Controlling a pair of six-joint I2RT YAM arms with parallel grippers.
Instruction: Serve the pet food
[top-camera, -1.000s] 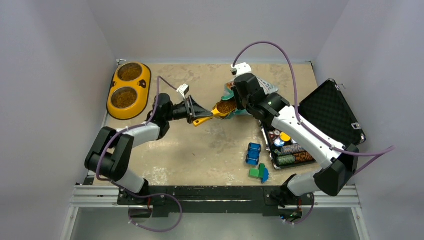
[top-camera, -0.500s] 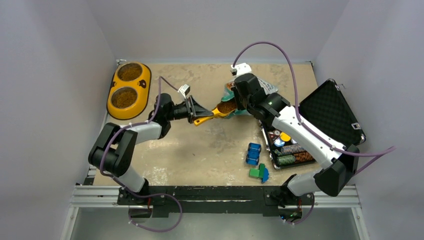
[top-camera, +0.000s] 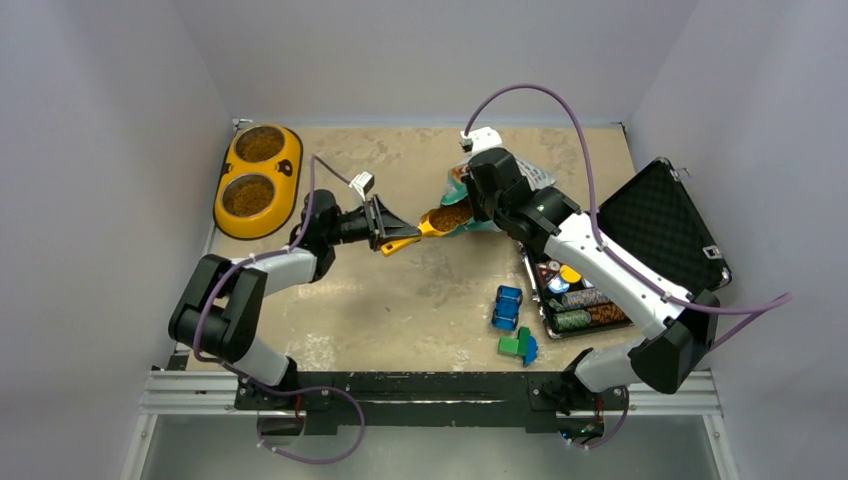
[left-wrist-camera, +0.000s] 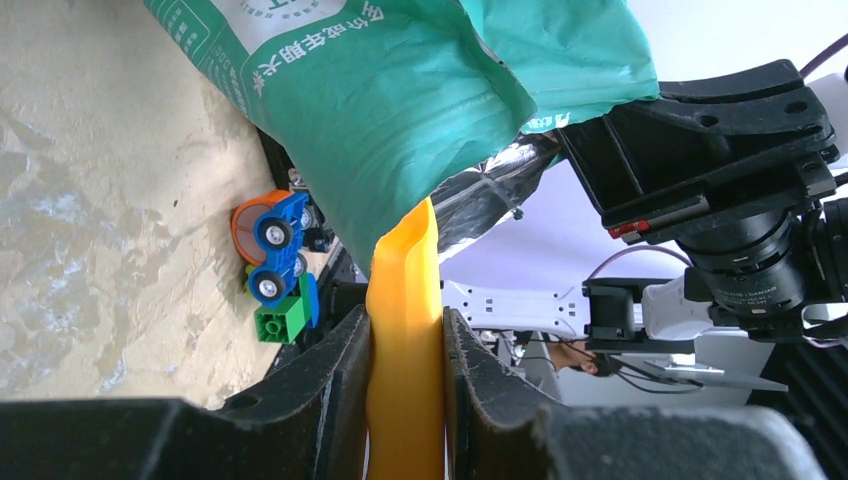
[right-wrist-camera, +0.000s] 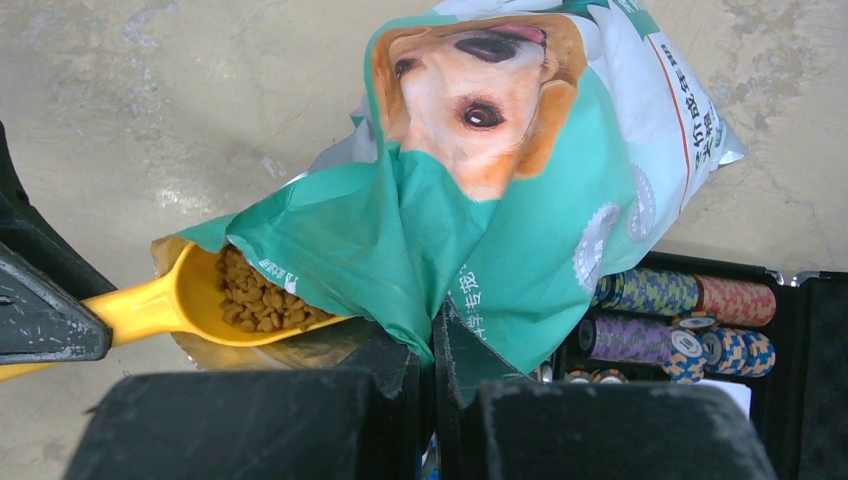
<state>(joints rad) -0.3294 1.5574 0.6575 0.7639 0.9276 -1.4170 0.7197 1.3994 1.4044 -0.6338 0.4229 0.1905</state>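
Since a second ago, left gripper (top-camera: 383, 226) drew the scoop (top-camera: 432, 222) slightly out of the bag (right-wrist-camera: 480, 210). Jaws clamp its handle; kibble (right-wrist-camera: 255, 295) fills the bowl. Right gripper (right-wrist-camera: 432, 375) pinches the bag. Handle runs leftward; double bowl (top-camera: 258, 181) far left of bag.

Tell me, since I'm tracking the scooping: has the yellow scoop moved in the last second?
Yes, slightly. The yellow scoop, held by the left hand, shifted left toward the yellow double bowl, away from the bag.

L arm bent sharply at the elbow, left gripper (top-camera: 384, 226) clamped on scoop handle (left-wrist-camera: 405, 340); R arm reaches in from the right, right gripper (top-camera: 470, 196) pinching bag (right-wrist-camera: 470, 200).
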